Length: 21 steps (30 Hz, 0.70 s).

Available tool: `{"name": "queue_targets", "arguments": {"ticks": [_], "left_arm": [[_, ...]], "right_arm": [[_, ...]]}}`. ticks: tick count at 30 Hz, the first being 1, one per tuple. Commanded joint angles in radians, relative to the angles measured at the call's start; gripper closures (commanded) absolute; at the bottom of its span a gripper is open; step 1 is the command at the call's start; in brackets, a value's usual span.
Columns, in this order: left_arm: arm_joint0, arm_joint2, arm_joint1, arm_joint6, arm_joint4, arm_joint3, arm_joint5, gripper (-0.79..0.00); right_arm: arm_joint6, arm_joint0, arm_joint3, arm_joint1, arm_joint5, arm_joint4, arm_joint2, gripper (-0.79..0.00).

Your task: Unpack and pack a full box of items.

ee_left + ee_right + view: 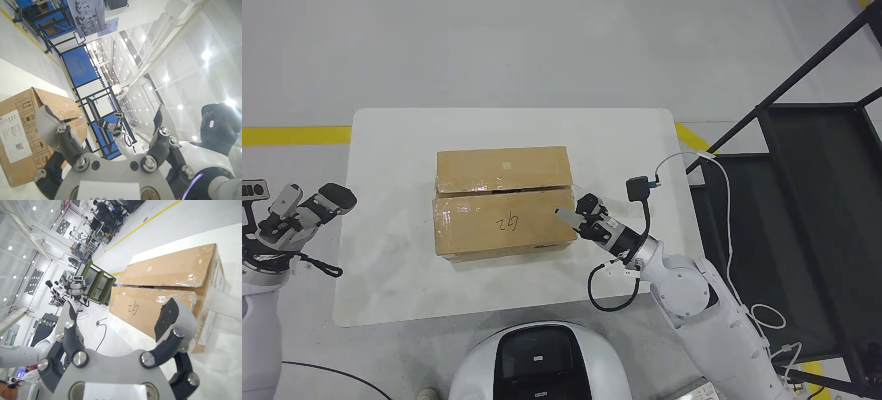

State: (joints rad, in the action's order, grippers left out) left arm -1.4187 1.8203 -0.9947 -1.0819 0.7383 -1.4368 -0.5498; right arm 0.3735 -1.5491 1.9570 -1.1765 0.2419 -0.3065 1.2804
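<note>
Since the box [504, 203] lies shut, unpacking looks unstarted (left pincer [312, 202] released, off left); right pincer [577, 214] released beside it.

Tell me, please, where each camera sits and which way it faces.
Top view: above the arms, looking down at the table and cardboard box; both arms show, left gripper beside the table's edge, right gripper at the box's end.
Left wrist view: on the left wrist, facing up and out across the hall, the cardboard box's labelled end at the lower left; the left gripper shows, open.
Right wrist view: on the right wrist, looking across the cardboard box's top; the right gripper shows, open.
Shared: all three views show the box.
</note>
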Motion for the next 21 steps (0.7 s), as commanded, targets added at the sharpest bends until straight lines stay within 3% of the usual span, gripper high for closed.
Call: {"name": "queue_targets", "arguments": {"ticks": [1, 8, 14, 21], "left_arm": [[0.000, 0.000, 0.000, 0.000, 0.000, 0.000, 0.000, -0.785], [0.000, 0.000, 0.000, 0.000, 0.000, 0.000, 0.000, -0.785], [0.000, 0.000, 0.000, 0.000, 0.000, 0.000, 0.000, -0.785], [0.000, 0.000, 0.000, 0.000, 0.000, 0.000, 0.000, -0.785]], "right_arm": [[0.000, 0.000, 0.000, 0.000, 0.000, 0.000, 0.000, -0.784], [0.047, 0.015, -0.020, 0.001, -0.006, 0.021, -0.002, -0.785], [0.235, 0.077, -0.087, 0.012, 0.005, 0.165, 0.046, -0.785], [0.520, 0.177, -0.178, 0.030, 0.012, 0.192, 0.055, -0.785]]}}
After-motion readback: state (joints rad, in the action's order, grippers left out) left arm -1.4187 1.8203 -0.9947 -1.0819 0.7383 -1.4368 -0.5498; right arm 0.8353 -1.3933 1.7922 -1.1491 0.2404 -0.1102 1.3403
